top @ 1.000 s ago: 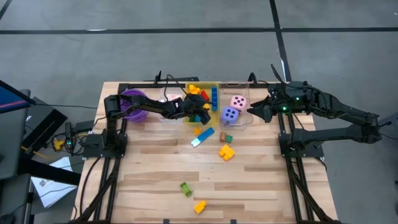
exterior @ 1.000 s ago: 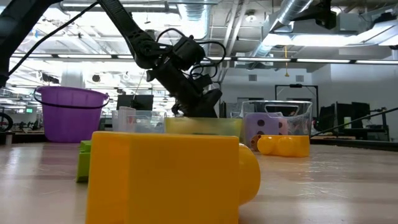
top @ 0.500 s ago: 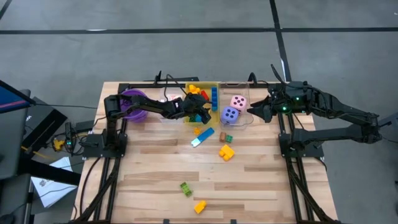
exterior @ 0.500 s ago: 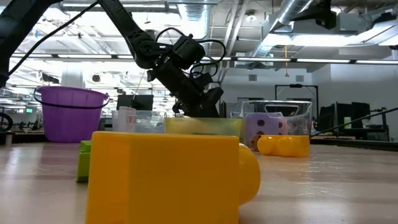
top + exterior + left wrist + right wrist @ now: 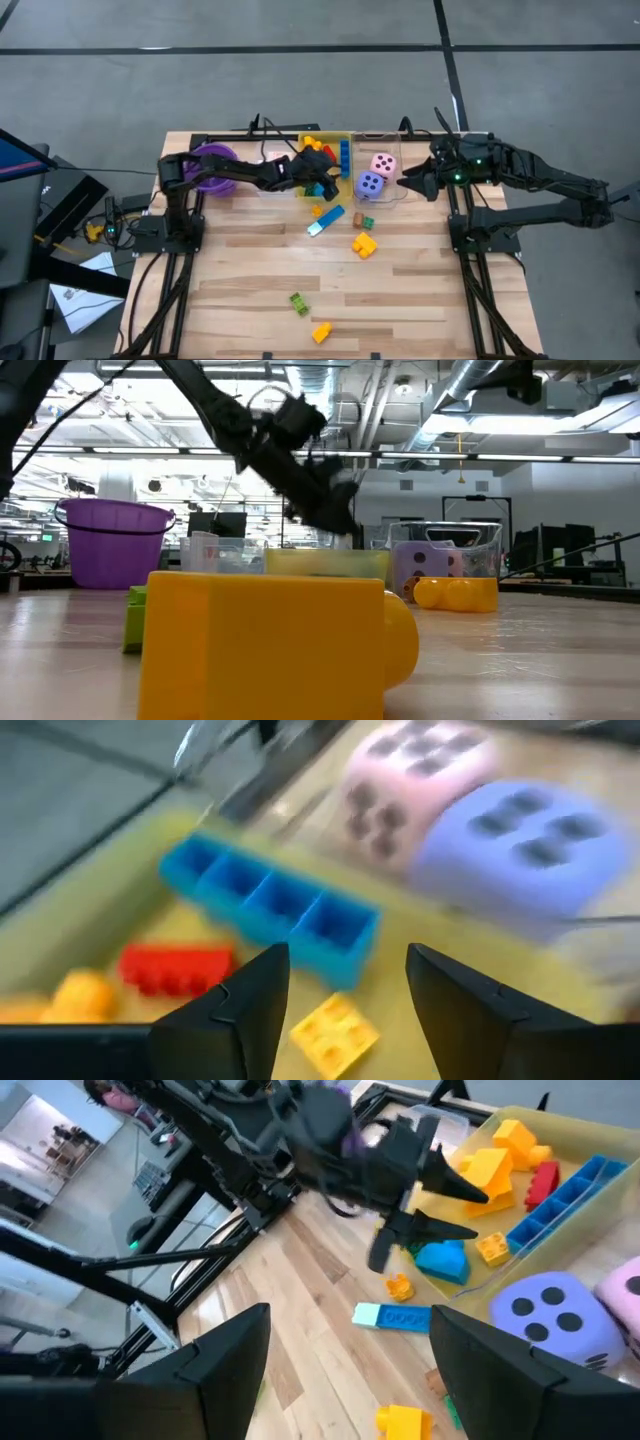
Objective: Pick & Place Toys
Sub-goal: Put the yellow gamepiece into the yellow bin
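Yellow bin [image 5: 326,140] holds the blocks; left gripper [image 5: 326,180], released and empty, should lift straight clear

dice [image 5: 376,174] in bin [image 5: 402,192], blocks [image 5: 340,235] before

Purple bucket left of yellow bin [image 5: 303,140]

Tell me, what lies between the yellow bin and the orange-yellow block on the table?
In the high view, a light blue block lies between the yellow bin and the orange-yellow block.
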`<state>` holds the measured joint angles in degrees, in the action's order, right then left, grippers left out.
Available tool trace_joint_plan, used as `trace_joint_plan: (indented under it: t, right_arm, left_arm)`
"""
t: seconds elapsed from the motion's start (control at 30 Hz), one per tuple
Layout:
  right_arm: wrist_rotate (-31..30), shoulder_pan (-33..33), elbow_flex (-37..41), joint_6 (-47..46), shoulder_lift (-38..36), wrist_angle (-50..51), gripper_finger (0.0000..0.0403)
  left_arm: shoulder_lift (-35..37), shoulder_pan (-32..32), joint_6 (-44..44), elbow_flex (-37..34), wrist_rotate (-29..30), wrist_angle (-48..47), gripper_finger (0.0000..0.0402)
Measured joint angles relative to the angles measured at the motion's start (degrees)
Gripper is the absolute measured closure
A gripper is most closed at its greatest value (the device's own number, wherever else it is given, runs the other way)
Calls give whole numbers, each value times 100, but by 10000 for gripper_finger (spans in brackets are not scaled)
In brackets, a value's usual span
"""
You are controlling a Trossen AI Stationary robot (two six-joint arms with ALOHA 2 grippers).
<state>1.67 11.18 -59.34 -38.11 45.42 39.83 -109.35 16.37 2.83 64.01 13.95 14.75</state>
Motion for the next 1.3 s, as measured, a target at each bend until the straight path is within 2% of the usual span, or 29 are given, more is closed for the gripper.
trace_joint_plan:
  t: [0.13, 0.27, 0.43, 0.53, 0.73, 0.87, 1.07, 1.3]
  right_arm:
    - [0, -137, 0, 8, 0, 2, 137]
    - [-6, -214, 0, 15, 0, 3, 137]
    - [-1, -286, -1, 46, 1, 14, 137]
    - [-2, -337, 0, 63, 1, 19, 137]
    - [4, -411, -1, 63, 1, 20, 137]
    - [22, -469, 1, 87, 1, 18, 137]
    - [22, -680, 1, 72, -12, -71, 137]
    - [24, -986, -1, 90, -205, -766, 137]
  left_arm:
    - [531, -143, -382, 7, -377, -94, 176]
    - [1265, -276, -387, 47, -865, -470, 128]
    - [2131, -582, -524, 435, -1021, -623, 67]
    - [2343, -748, -696, 750, -983, -768, 37]
    - [2371, -1028, -729, 1501, -771, -1495, 4]
    - [2226, -1186, -853, 1726, -549, -1559, 5]
    - [1823, -1348, -861, 1970, -517, -1530, 3]
    - [1264, -1522, -861, 2378, -524, -1591, 6]
